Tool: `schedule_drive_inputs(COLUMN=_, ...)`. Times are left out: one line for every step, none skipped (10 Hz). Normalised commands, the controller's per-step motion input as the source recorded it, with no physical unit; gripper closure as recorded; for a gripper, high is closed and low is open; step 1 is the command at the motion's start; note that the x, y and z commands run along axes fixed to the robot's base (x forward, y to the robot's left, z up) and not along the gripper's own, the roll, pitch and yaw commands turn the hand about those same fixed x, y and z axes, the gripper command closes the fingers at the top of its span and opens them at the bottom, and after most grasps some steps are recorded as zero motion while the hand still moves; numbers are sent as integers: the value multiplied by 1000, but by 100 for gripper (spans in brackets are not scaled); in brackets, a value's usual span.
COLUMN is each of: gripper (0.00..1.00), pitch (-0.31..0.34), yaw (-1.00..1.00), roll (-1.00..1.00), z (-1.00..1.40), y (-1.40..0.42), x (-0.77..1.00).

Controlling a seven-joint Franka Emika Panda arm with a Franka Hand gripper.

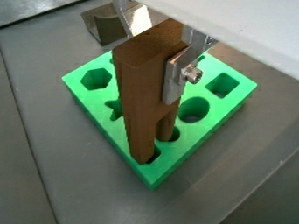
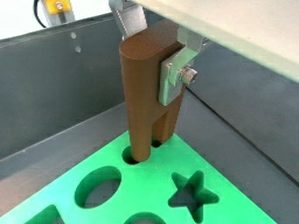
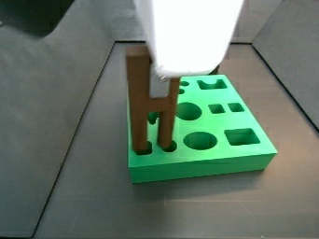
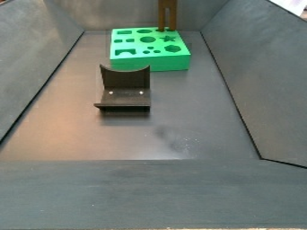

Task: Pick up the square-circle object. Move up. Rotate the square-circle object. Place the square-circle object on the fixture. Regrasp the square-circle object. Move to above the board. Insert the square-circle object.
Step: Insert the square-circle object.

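Observation:
The square-circle object is a tall brown block standing upright, and my gripper is shut on its upper part. One silver finger presses its side, and the other finger is mostly hidden behind the block. Its two legs reach down towards holes at the edge of the green board, and their tips are just above the cut-outs. In a side view the block is above the board at the far end of the bin. The dark fixture stands apart, nearer the middle of the floor.
Sloped grey bin walls surround the floor. The board's other cut-outs include a star, an oval and squares. The white gripper body hides the top of the block in a side view.

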Motion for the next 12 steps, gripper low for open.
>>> schedule_drive_inputs(gripper=100, pitch=0, yaw=-89, roll=0, z=-149, y=-103, x=0)
schedule_drive_inputs(gripper=100, pitch=0, yaw=-31, roll=0, z=-43, y=-169, x=149)
schedule_drive_inputs(gripper=100, pitch=49, yaw=0, roll=0, z=-66, y=-46, x=360)
schedule_drive_inputs(gripper=100, pitch=104, yaw=0, roll=44, z=-131, y=0, x=343)
schedule_drive_inputs(gripper=100, pitch=133, yaw=0, roll=74, z=-143, y=3, x=314)
schedule_drive_inputs(gripper=100, pitch=140, yaw=0, roll=100, z=-140, y=0, x=257)
schedule_drive_inputs(gripper=100, pitch=153, yaw=-40, roll=119, z=-120, y=29, x=169)
schedule_drive_inputs(gripper=100, pitch=131, yaw=-97, roll=133, z=-137, y=6, x=63)
schedule_drive_inputs(gripper=100, pitch=86, yaw=-357, roll=104, z=-137, y=0, x=0)
schedule_drive_inputs(gripper=100, pitch=64, yaw=-480, roll=101, z=-131, y=0, x=-9)
schedule_drive_inputs(gripper=100, pitch=0, yaw=-294, roll=73, z=-149, y=0, x=-37)
schedule_drive_inputs(gripper=100, pitch=-90, yaw=0, roll=163, z=-434, y=-40, x=0)
